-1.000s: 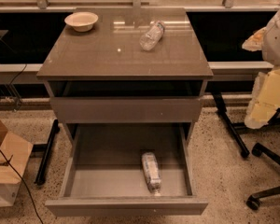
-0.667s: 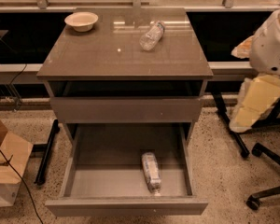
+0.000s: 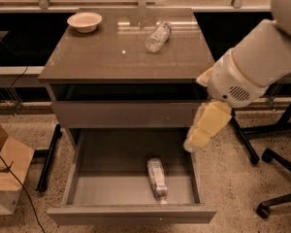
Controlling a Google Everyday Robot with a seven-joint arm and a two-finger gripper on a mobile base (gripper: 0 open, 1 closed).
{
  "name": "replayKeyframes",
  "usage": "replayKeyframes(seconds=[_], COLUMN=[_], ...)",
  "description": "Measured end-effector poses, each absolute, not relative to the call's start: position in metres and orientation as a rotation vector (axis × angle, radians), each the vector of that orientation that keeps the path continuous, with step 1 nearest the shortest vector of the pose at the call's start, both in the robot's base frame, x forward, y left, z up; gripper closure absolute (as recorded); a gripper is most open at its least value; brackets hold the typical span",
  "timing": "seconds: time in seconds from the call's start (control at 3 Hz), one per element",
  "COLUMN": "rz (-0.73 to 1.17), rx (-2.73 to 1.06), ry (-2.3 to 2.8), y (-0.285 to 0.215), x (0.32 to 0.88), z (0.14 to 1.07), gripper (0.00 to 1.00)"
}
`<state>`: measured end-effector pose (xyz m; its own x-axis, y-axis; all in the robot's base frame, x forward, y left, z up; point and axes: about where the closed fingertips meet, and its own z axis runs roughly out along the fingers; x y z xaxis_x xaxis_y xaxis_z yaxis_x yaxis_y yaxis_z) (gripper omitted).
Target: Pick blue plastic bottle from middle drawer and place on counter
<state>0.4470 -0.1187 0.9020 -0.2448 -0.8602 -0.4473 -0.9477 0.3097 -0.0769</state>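
The blue plastic bottle [image 3: 156, 177] lies on its side in the open middle drawer [image 3: 131, 212], right of centre, cap toward the front. The counter [image 3: 111, 57] is the glossy grey-brown top of the cabinet. My gripper [image 3: 196, 139] hangs cream-coloured from the white arm [image 3: 252, 67]. It points down over the drawer's right edge, above and to the right of the bottle and apart from it. It holds nothing that I can see.
A smaller clear bottle [image 3: 157, 36] lies on the counter at the back right. A pale bowl [image 3: 84, 21] sits at the back left. A cardboard box [image 3: 2, 169] stands on the floor at the left. Black chair legs [image 3: 276, 178] stand at the right.
My arm has swung in from the right edge, leftward and down. The gripper now hangs over the drawer's right side. The bottles, the bowl and the drawer have not moved.
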Motion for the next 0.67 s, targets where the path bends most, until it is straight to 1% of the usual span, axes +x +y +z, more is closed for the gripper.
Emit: replayKeyframes(seconds=[0.67], rz=[0.546], rx=[-1.539], ry=[2.200], y=[-0.058], x=[0.454], z=[0.818], gripper=[0.00])
